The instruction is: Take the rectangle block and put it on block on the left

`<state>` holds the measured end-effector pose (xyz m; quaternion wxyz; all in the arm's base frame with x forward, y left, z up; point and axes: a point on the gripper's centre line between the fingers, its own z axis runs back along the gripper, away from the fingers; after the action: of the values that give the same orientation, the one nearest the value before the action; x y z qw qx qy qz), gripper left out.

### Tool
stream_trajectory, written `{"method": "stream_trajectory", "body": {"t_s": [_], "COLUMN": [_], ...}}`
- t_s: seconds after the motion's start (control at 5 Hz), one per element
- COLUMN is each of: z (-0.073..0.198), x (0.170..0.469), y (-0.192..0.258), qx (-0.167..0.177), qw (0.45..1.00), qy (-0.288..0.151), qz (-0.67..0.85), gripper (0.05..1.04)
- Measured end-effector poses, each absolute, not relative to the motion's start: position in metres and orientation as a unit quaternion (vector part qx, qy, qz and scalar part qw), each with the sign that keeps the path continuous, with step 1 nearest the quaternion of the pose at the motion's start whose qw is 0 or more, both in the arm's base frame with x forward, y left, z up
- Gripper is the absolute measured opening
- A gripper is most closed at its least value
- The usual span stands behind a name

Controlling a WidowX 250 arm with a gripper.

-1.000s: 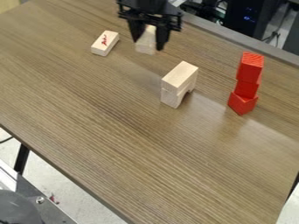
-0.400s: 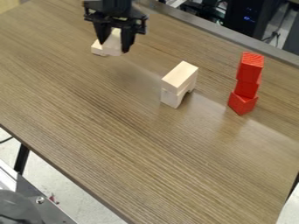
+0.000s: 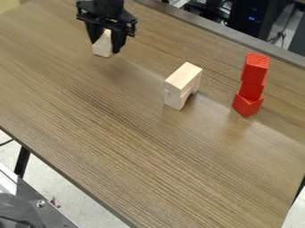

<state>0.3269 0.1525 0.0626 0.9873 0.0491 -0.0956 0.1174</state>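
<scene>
High viewpoint, facing down (slantwise), fairly near

table (image 3: 131, 133): wood-grain, soft sheen | pale blocks (image 3: 183, 78) — smooth wood | red stack (image 3: 255, 74) — grained wood

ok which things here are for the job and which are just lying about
For the job:
black two-finger gripper
pale wooden block between its fingers

Just lying about:
pale wooden stack with arched base
tower of red blocks

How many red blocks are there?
3. They're all in one tower on the right side of the table: a bottom block, a middle block on it, and a top block above that.
</scene>
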Motion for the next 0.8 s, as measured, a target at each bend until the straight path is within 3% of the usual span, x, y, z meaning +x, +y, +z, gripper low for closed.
{"method": "stream_trajectory", "body": {"t_s": [0.8], "z": [0.051], "x": [0.343], "y": [0.181], "qx": [0.064], "qw": [0.984], "qy": [-0.092], "qz": [0.138], "gripper": [0.563]}}
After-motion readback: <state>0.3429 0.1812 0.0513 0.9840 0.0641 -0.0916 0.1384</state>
